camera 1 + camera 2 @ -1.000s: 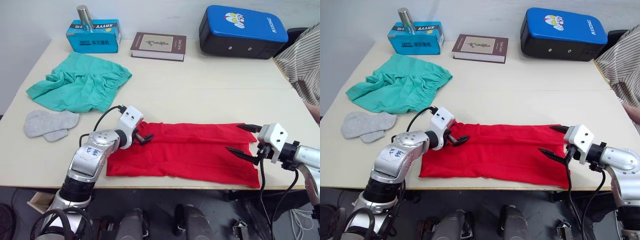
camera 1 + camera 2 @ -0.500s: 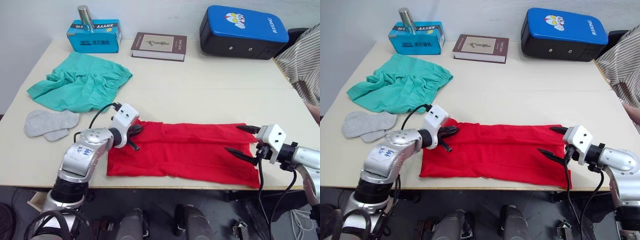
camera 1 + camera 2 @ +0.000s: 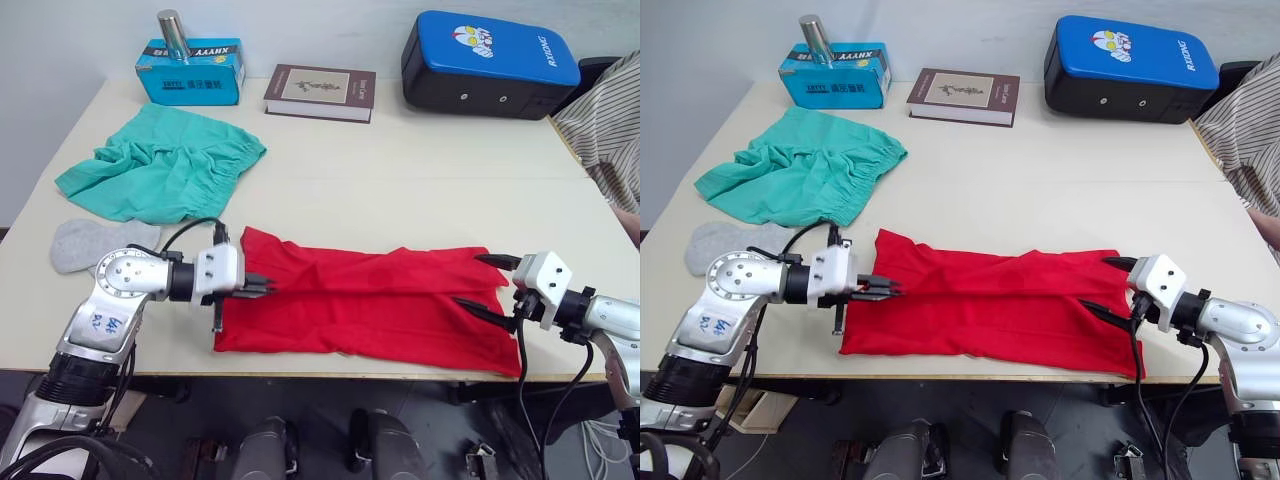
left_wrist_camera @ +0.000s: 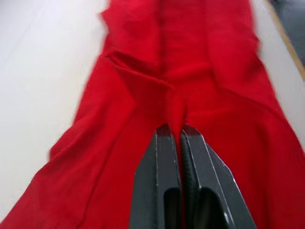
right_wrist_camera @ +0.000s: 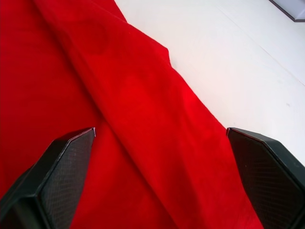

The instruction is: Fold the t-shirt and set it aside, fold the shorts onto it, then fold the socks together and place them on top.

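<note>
The table (image 3: 420,190) carries everything, and the task looks barely begun. The t-shirt (image 3: 380,310) lies along the near edge as a long red band, narrowed lengthwise but not yet folded into a compact stack or set aside. The shorts (image 3: 160,175) sit crumpled and unfolded at the far left, well apart from the tee. The socks (image 3: 85,245) lie loose near the left edge, partly behind the left arm, unpaired. The left claw (image 3: 262,288) is clenched on a pinch of the t-shirt at its left end. The right claw (image 3: 487,287) is spread wide over the tee's right end, gripping nothing.
</note>
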Tool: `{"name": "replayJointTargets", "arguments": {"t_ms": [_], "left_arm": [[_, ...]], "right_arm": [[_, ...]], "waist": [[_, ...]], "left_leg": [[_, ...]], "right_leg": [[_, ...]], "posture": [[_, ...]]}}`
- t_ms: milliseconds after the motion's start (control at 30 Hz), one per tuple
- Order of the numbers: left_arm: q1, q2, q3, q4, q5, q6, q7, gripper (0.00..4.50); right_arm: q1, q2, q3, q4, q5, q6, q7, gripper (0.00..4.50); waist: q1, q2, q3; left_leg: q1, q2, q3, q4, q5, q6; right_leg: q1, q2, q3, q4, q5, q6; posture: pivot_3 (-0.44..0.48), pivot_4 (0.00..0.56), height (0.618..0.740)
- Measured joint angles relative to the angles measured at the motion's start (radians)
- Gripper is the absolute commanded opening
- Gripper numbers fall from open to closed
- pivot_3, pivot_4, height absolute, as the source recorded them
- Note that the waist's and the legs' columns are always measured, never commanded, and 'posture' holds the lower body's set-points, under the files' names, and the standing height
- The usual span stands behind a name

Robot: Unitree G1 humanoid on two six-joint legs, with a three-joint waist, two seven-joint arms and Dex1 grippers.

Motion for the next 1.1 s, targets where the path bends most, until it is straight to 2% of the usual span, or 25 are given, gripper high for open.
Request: {"name": "replayJointTargets", "arguments": {"t_ms": [100, 200, 333, 433, 467, 567, 600, 667, 733, 800, 833, 1000, 1100], "left_arm": [[0.008, -0.027, -0.016, 0.047, 0.036, -0.089, 0.007, 0.01], [0.007, -0.061, -0.019, 0.084, 0.065, -0.100, 0.049, 0.01], [0.022, -0.088, -0.015, 0.075, 0.033, -0.003, 0.066, 1.04], [0.057, -0.070, 0.006, 0.036, -0.041, 0.061, 0.032, 1.99], [0.074, -0.041, 0.025, 0.001, -0.103, 0.115, -0.003, 2.02], [0.090, 0.050, 0.107, -0.088, -0.246, 0.258, -0.074, 2.02], [0.090, 0.067, 0.134, -0.112, -0.287, 0.300, -0.083, 1.72], [0.087, 0.060, 0.164, -0.141, -0.349, 0.371, -0.071, 1.45], [0.071, 0.021, 0.174, -0.161, -0.387, 0.432, -0.027, 0.86], [0.040, -0.041, 0.167, -0.155, -0.370, 0.456, 0.050, 0.21], [0.031, -0.060, 0.158, -0.151, -0.355, 0.455, 0.078, 0.04], [-0.015, -0.224, 0.091, -0.004, -0.166, 0.392, 0.287, 0.04], [-0.014, -0.290, 0.013, 0.015, -0.096, 0.350, 0.321, 0.04]], "right_arm": [[0.008, 0.000, 0.000, 0.000, -0.001, 0.002, 0.000, 4.50], [0.014, 0.000, 0.000, 0.000, -0.001, 0.005, -0.001, 4.50], [0.022, 0.001, -0.002, -0.001, 0.021, 0.056, -0.007, 4.50], [0.022, 0.001, -0.008, -0.019, 0.080, 0.126, 0.010, 3.89], [0.021, -0.001, -0.010, -0.042, 0.119, 0.173, 0.031, 3.58], [0.016, -0.030, -0.018, -0.109, 0.219, 0.306, 0.071, 2.42], [0.002, -0.032, -0.024, -0.134, 0.252, 0.350, 0.075, 2.07], [-0.030, -0.028, -0.024, -0.172, 0.290, 0.406, 0.066, 1.53], [-0.078, 0.005, -0.011, -0.210, 0.297, 0.431, 0.038, 0.85], [-0.120, 0.065, 0.046, -0.228, 0.258, 0.425, -0.011, 0.17], [-0.128, 0.089, 0.074, -0.229, 0.241, 0.417, -0.030, 0.02], [-0.195, 0.270, 0.234, -0.202, 0.055, 0.342, -0.187, 0.02], [-0.200, 0.328, 0.343, -0.198, -0.055, 0.289, -0.235, 0.02]], "waist": [[0.000, 0.000, 0.000], [0.000, 0.000, 0.000], [-0.001, 0.000, 0.000], [-0.004, 0.000, 0.000], [-0.007, 0.000, 0.000], [-0.010, 0.000, 0.000], [-0.010, 0.001, 0.000], [-0.010, 0.001, 0.000], [-0.008, 0.000, 0.000], [-0.004, 0.000, -0.001], [-0.001, 0.000, -0.001], [-0.001, 0.000, -0.001], [0.000, 0.000, -0.001]], "left_leg": [[0.000, 0.001, 0.000, 0.000, 0.000, 0.000], [0.000, 0.000, 0.000, 0.000, 0.000, 0.001], [0.000, 0.001, 0.000, 0.000, 0.000, 0.001], [0.000, 0.002, 0.000, 0.000, 0.000, 0.001], [0.000, 0.003, 0.000, 0.000, 0.000, 0.000], [0.000, 0.003, -0.001, 0.000, 0.000, 0.000], [0.000, 0.003, -0.001, 0.000, 0.000, 0.000], [0.000, 0.003, -0.001, 0.000, -0.001, 0.000], [0.000, 0.003, -0.002, 0.000, -0.001, -0.001], [0.000, 0.003, -0.002, 0.000, -0.001, -0.001], [0.000, 0.002, -0.002, 0.000, -0.001, -0.001], [-0.001, 0.000, -0.001, 0.000, 0.000, 0.000], [-0.003, 0.001, -0.001, 0.000, 0.000, 0.000]], "right_leg": [[0.000, 0.000, 0.000, 0.000, 0.000, 0.000], [0.000, 0.000, -0.001, 0.000, 0.000, 0.000], [0.000, 0.000, -0.001, 0.000, 0.000, 0.000], [0.000, 0.000, 0.000, 0.000, 0.000, 0.000], [0.000, 0.000, 0.000, 0.000, 0.000, 0.000], [0.000, -0.001, 0.000, 0.000, 0.000, -0.001], [0.000, -0.001, 0.000, 0.000, 0.000, -0.001], [0.000, -0.001, 0.000, 0.000, 0.000, -0.001], [0.001, -0.001, 0.000, 0.000, 0.000, -0.001], [0.001, 0.000, -0.001, 0.000, 0.000, -0.001], [0.000, 0.001, -0.001, 0.000, 0.000, -0.001], [0.000, 0.002, -0.001, 0.001, 0.000, 0.000], [-0.002, 0.002, -0.002, 0.004, 0.000, 0.000]], "posture": [[0.000, 0.150, 0.740], [0.000, 0.150, 0.740], [0.000, 0.150, 0.740], [0.000, 0.150, 0.740], [0.000, 0.150, 0.740], [0.000, 0.150, 0.740], [0.000, 0.150, 0.740], [0.000, 0.150, 0.740], [0.000, 0.150, 0.740], [0.000, 0.150, 0.740], [0.000, 0.150, 0.740], [0.000, 0.150, 0.740], [0.000, 0.150, 0.740]]}}
